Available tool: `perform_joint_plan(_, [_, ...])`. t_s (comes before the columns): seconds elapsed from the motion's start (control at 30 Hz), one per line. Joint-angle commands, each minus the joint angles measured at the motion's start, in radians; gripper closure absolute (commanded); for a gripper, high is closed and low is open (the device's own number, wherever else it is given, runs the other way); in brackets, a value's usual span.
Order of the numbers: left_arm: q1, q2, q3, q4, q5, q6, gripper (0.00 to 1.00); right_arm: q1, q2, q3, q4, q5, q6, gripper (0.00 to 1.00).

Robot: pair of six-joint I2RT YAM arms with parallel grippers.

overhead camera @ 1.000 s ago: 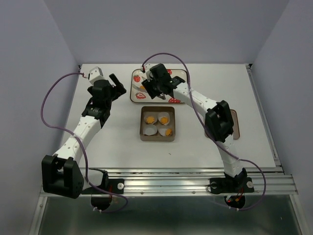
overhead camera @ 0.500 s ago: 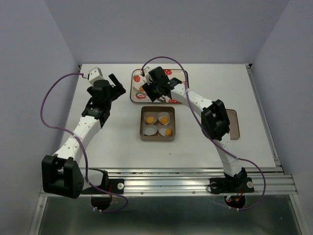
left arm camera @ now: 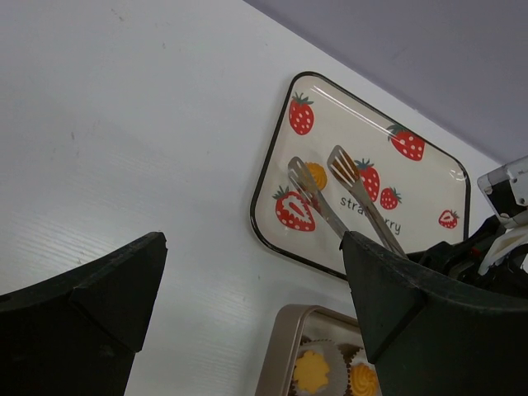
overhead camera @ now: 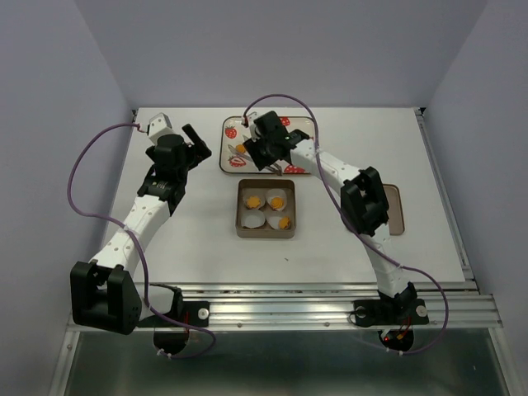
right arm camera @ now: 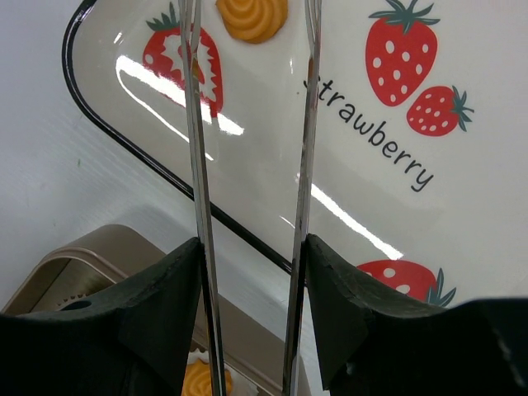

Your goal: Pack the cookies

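One orange cookie (left arm camera: 318,176) lies on the strawberry tray (overhead camera: 297,132); it also shows at the top of the right wrist view as cookie (right arm camera: 252,16). My right gripper (right arm camera: 252,272) is part open around metal tongs (right arm camera: 198,165), whose two tips stand on either side of that cookie. Whether the tips touch it I cannot tell. Three more cookies (overhead camera: 278,199) sit in white paper cups inside the brown square tin (overhead camera: 266,235); the near-left cup (overhead camera: 253,221) holds nothing. My left gripper (left arm camera: 252,243) hangs open left of the tray with nothing between its fingers.
A flat brown lid-like piece (overhead camera: 398,210) lies right of the tin, partly under the right arm. Purple cables loop over both arms. The table's right edge rail (overhead camera: 445,198) runs along the side.
The right arm has come down slightly over the tray with the tongs, and the tong arms have drawn a little closer together. The left arm has not moved.
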Motion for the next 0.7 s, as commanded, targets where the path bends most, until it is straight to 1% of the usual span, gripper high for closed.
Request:
perform_joint_plan(0.0, [0.006, -0.035, 0.002, 0.019, -0.012, -0.006, 0.01, -0.012, -0.028, 0.012, 0.010, -0.017, 0.031, 0.44])
perform_joint_plan(0.03, [0.006, -0.037, 0.002, 0.017, -0.013, -0.006, 0.01, -0.012, -0.029, 0.012, 0.010, -0.022, 0.033, 0.44])
perform_joint_plan(0.07, [0.006, -0.037, 0.002, 0.017, -0.013, -0.008, 0.01, -0.012, -0.028, 0.012, 0.010, -0.037, 0.036, 0.46])
perform_joint_plan(0.13, [0.006, -0.037, 0.003, 0.019, -0.013, -0.008, 0.01, -0.023, -0.025, 0.022, 0.010, -0.054, 0.045, 0.48])
perform_joint_plan(0.27, [0.006, -0.038, 0.005, 0.017, -0.017, -0.008, 0.01, -0.023, -0.023, 0.027, 0.004, -0.100, 0.048, 0.57])
perform_joint_plan(0.43, [0.006, -0.038, 0.006, 0.019, -0.015, -0.008, 0.01, -0.023, -0.046, 0.012, 0.001, -0.106, 0.056, 0.63])
perform_joint_plan(0.47, [0.006, -0.038, 0.006, 0.017, -0.015, -0.009, 0.01, -0.023, -0.049, 0.012, 0.001, -0.100, 0.056, 0.65])
perform_joint_plan(0.67, [0.006, -0.047, 0.008, 0.017, -0.018, -0.014, 0.01, -0.023, -0.121, 0.019, 0.022, -0.080, 0.021, 0.67])
